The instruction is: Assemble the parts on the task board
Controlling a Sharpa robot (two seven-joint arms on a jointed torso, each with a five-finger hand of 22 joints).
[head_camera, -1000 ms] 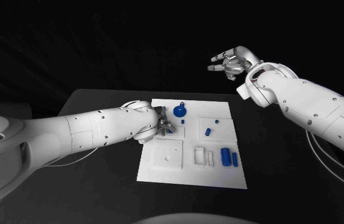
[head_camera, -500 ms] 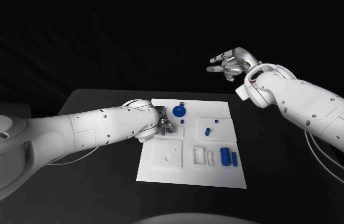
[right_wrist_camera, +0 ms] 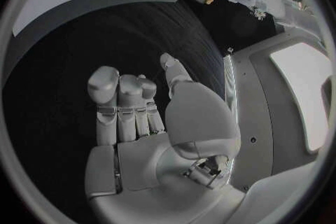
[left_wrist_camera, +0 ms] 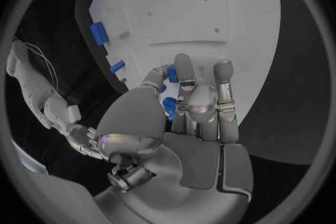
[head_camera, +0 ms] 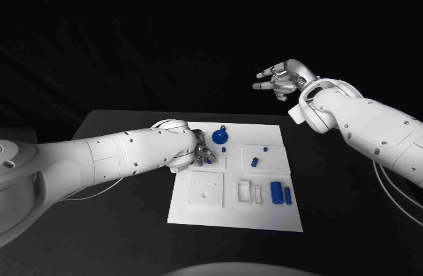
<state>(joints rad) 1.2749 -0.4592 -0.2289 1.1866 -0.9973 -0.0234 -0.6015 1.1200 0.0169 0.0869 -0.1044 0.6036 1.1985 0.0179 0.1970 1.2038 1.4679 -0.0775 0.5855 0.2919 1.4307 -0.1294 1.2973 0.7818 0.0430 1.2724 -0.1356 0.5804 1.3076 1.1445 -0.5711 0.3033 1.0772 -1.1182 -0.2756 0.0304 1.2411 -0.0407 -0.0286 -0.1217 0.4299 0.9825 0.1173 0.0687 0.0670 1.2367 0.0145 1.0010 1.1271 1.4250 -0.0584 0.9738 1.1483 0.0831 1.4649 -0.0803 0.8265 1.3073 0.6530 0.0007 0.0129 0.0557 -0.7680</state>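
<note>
**Little had moved; most of the assembly still ahead**

Nothing much had shifted since a second ago: my right robot hand [head_camera: 280, 80] had drifted slightly, while my left robot hand [head_camera: 202, 154] stayed where it was, low over the task board [head_camera: 264, 215].

My left robot hand was curled down at the board's left side, and in the left wrist view its fingertips [left_wrist_camera: 183, 70] were closing round a small blue part [left_wrist_camera: 171, 74]; I judged it pinched there, though the fingers hid much of it. My right robot hand hung high above the surface [head_camera: 106, 124], beyond the board's far edge, fingers apart and holding nothing.

Outward from there, the blue round part [head_camera: 220, 134] lay near the board's far edge, a small blue peg [head_camera: 255, 162] sat right of centre, and two blue blocks [head_camera: 280, 193] stood side by side near the right edge. Several white recesses looked unfilled, so I judged the work barely begun, with most parts left to seat.
</note>
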